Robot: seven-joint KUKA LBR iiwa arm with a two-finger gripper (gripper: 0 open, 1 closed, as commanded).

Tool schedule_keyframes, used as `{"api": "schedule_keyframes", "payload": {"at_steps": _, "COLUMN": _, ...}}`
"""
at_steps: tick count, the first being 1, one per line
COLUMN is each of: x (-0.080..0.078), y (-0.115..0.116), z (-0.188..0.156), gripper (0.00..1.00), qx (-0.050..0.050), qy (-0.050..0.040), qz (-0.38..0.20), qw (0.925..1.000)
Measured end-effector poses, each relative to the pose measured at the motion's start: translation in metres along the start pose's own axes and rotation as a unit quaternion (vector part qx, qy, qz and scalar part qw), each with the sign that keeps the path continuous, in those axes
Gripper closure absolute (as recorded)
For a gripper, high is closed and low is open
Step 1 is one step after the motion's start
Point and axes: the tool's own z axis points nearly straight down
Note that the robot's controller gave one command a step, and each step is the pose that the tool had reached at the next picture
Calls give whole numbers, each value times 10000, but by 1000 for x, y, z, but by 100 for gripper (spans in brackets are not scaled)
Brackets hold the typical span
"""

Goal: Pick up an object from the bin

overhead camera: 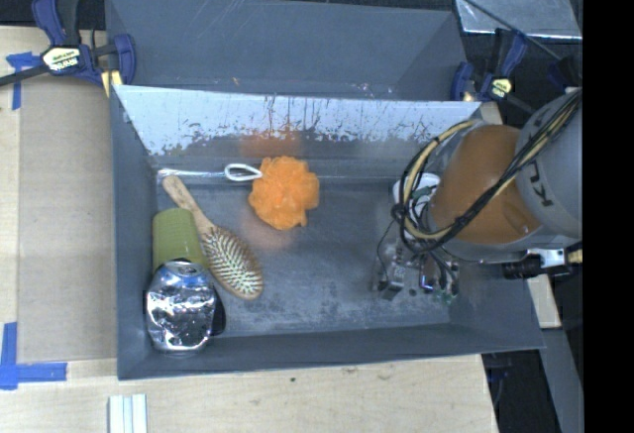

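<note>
Grey metal bin, floor scuffed, bare at right. Arm w/ orange cover reaches in from right. Hand is low over that bare patch; spread or pressed together, can't tell. Close together at left: orange bath puff, wooden hairbrush, crumpled silver lump, green cup.

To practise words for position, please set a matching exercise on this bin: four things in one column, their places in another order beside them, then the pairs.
1. orange mesh sponge
2. wooden hairbrush
3. shiny silver object
4. gripper

A. slanting beside the green cup
B. right side of the bin
C. middle, near the far wall
D. lower left corner

Pairs: 1-C, 2-A, 3-D, 4-B.
</note>
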Motion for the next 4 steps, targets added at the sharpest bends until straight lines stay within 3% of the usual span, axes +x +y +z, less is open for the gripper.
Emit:
{"api": "schedule_keyframes", "payload": {"at_steps": 1, "x": -1, "y": 41, "z": -17, "gripper": 100, "qx": -8, "qy": -27, "qz": -1971, "qw": 9804}}
{"api": "schedule_keyframes", "payload": {"at_steps": 2, "x": -1, "y": 40, "z": -17, "gripper": 0, "qx": -1, "qy": -22, "qz": -1965, "qw": 9805}}
{"api": "schedule_keyframes", "payload": {"at_steps": 3, "x": -48, "y": 105, "z": 8, "gripper": 0, "qx": -11, "qy": -57, "qz": -2618, "qw": 9651}}
{"api": "schedule_keyframes", "payload": {"at_steps": 4, "x": -88, "y": 79, "z": 7, "gripper": 0, "qx": -3, "qy": -95, "qz": -3103, "qw": 9506}}
